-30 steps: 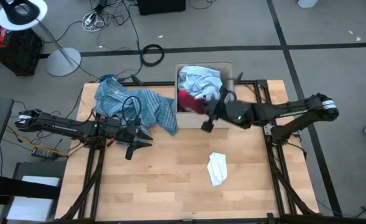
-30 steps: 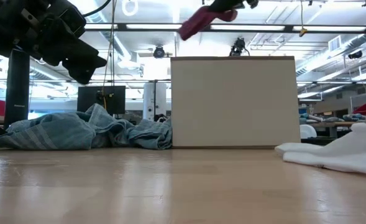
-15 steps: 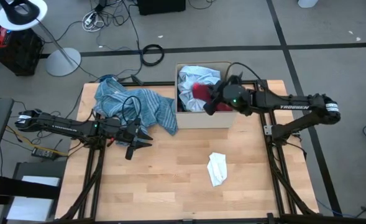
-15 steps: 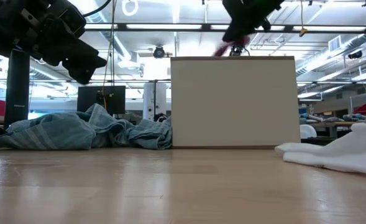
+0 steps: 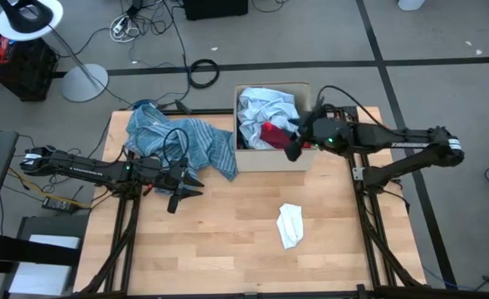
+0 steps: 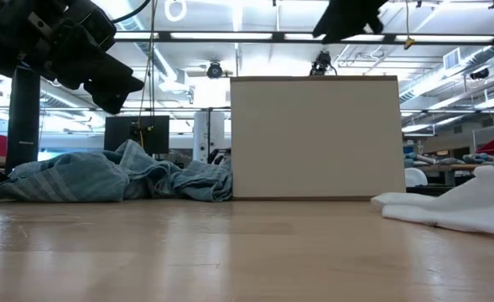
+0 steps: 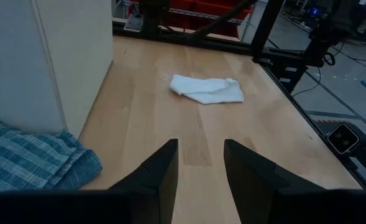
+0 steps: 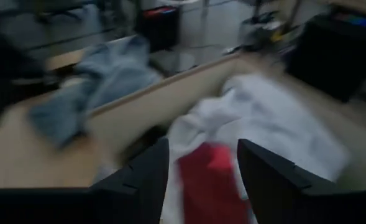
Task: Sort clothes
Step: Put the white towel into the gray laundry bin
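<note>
Nearest lies the small white piece (image 5: 290, 225), untouched on the table (image 5: 227, 249). Mid-table left, the left gripper (image 5: 186, 184) waits, fingers parted and empty, beside the blue striped cloth (image 5: 182, 141). Farther right, the right gripper (image 5: 293, 148) hangs spread over the cardboard box (image 5: 271, 159); its wrist view and the high view show the red piece (image 8: 209, 177) lying loose on white-grey cloth (image 8: 276, 127) inside, seemingly dropped.

From my remote station I see two slender arms finished in black. The left arm (image 5: 86, 165) carries small white lettering along its forearm and a black cable looping above its wrist. The right arm (image 5: 393, 139) bears a white label near the elbow and a small green indicator light by the wrist. Each wrist view shows two dark, flat, tapered fingers (image 7: 161, 177).
</note>
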Controlling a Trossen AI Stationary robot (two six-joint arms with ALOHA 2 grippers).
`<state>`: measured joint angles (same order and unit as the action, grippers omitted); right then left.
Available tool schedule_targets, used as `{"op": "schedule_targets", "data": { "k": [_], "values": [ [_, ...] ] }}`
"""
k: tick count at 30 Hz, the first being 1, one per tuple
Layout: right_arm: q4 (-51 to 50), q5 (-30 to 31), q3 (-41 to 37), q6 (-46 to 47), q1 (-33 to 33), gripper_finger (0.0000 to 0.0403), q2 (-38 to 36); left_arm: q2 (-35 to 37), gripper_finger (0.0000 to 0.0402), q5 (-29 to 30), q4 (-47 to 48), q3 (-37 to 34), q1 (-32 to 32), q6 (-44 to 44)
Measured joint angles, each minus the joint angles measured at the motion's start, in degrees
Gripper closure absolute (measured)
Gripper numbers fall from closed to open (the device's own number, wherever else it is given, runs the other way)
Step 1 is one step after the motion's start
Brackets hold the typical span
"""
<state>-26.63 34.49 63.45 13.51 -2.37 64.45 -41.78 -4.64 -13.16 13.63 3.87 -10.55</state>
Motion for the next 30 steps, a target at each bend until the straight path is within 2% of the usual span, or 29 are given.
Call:
{"op": "schedule_targets", "data": {
  "k": [5, 11, 16, 21, 30],
  "values": [
    [-7.6, -2.6, 0.0, 8.1, 7.3, 0.0213, -2.6, 0.0, 0.0266, 0.0, 0.7, 0.0, 0.0, 0.0],
    [-17.1, -2.8, 0.0, 18.8, 18.0, 0.0224, -1.5, 0.0, 0.0266, 0.0, 0.8, 0.0, 0.0, 0.0],
    [-22.0, -2.6, 0.0, 27.2, 25.2, 0.0233, 3.2, 0.0, 0.0266, 0.0, 0.7, 0.0, 0.0, 0.0],
    [-25.7, -3.3, 0.0, 33.1, 28.3, 0.0236, 10.8, 0.0, 0.0266, 0.0, 0.6, 0.0, 0.0, -0.2],
    [-25.7, -19.0, 0.0, 36.0, 28.2, 0.0245, 25.6, 0.0, 0.0266, 0.0, 0.6, 0.0, 0.0, -0.2]
  ]
}}
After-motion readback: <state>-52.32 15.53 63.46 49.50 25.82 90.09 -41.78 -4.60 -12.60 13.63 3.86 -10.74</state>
